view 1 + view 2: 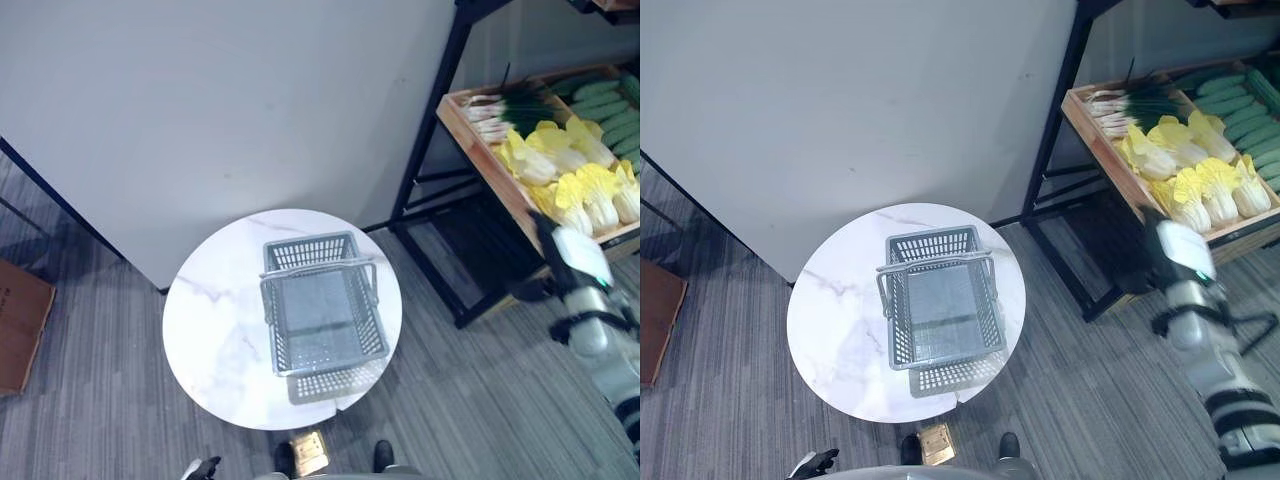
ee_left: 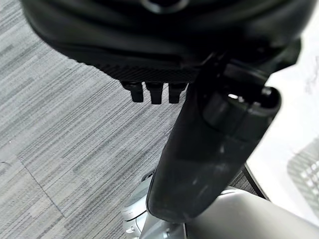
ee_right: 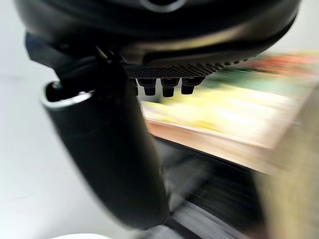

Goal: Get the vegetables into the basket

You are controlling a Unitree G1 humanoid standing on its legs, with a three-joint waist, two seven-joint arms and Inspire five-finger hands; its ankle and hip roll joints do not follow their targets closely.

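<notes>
While basket [image 1: 320, 318] on round marble table [image 1: 215, 330], grey carpet [image 1: 90, 400]; both robot hands open.

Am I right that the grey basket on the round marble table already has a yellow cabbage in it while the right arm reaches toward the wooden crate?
Not quite. The grey basket on the round marble table is empty, as the left eye view shows. The yellow cabbages are all in the wooden crate, toward which the right hand reaches.
</notes>
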